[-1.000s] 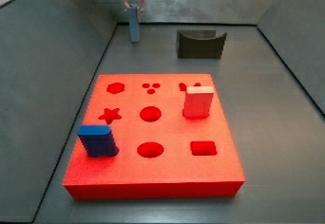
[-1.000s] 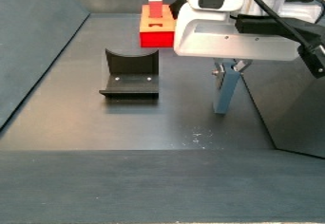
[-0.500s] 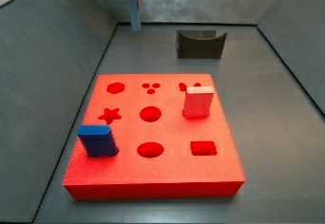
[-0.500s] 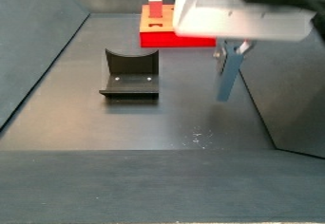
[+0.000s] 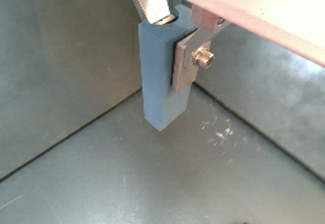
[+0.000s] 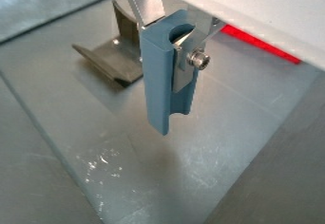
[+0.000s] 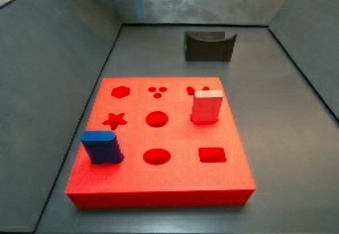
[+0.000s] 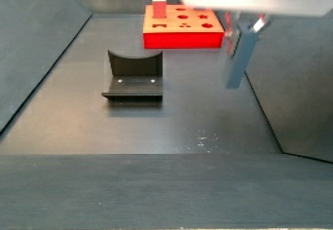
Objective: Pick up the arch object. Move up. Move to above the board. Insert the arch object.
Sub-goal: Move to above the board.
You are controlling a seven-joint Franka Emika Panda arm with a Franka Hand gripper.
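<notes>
Still untouched at centre-left on the floor sits a black cradle (image 8: pixel 132 75). The board (image 8: pixel 182 27) lies upper centre. Upper right, the gripper (image 8: pixel 243 23) has risen, its fingers clamped on a blue bar (image 8: pixel 237 58), so the arch pick is probably done.

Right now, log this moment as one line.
tool: shut on blue bar, off floor | arch object: off floor, grasped | board: no arch object

Pale blue bar (image 8: pixel 239 57) hangs upright, clear of grey floor (image 8: pixel 156 127); seen in both wrist views (image 5: pixel 165 76) (image 6: pixel 168 81). Blue block (image 7: pixel 101 146) and pinkish-red block (image 7: pixel 207 106) upright, well apart. Faint scratches (image 8: pixel 202 141) on floor
</notes>
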